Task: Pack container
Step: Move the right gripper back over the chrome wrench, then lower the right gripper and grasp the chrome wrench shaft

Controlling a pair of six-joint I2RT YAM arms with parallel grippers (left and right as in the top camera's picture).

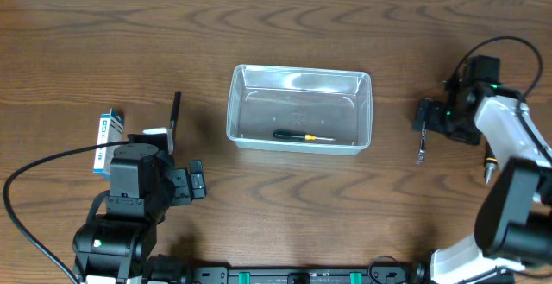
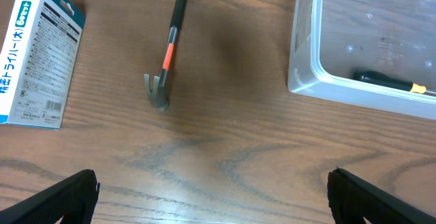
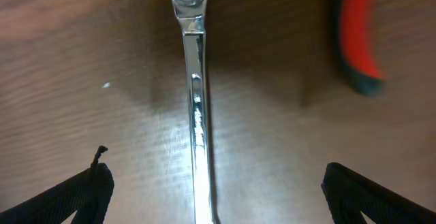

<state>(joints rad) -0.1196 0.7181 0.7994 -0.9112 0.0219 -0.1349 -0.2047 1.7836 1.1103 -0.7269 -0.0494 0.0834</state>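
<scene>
The container [image 1: 299, 77], a clear rectangular bin with rounded corners, sits at the centre of the overhead frame, its long sides running left to right. A screwdriver [image 1: 302, 135] with a black handle and yellow collar lies inside along the lower wall; the remainder of the bin's floor is bare. Open wood surrounds the rim on all four sides.

Left of the bin, a small claw hammer [image 2: 168, 47] with a black and orange handle lies well apart from the bin's left wall, with a broad strip of table between them. Further left, a blue-and-white box [image 2: 37, 57] lies flat near the left edge of the left wrist view, separate from the hammer.

The left gripper [image 2: 212, 186] is spread wide, its fingers [image 2: 68, 197] showing only at the two lower corners of its view, with nothing between them but wood; hammer head and bin corner both sit above it in the frame.

Right of the bin, a steel wrench [image 3: 196, 101] lies apart from the right wall, ring end toward the top of the right wrist view. The right gripper [image 3: 216, 183] is also spread wide, a finger on either side of the shaft with clear wood between each finger and the steel. A blurred orange-red handle [image 3: 357, 33] lies at upper right, apart from the wrench.
</scene>
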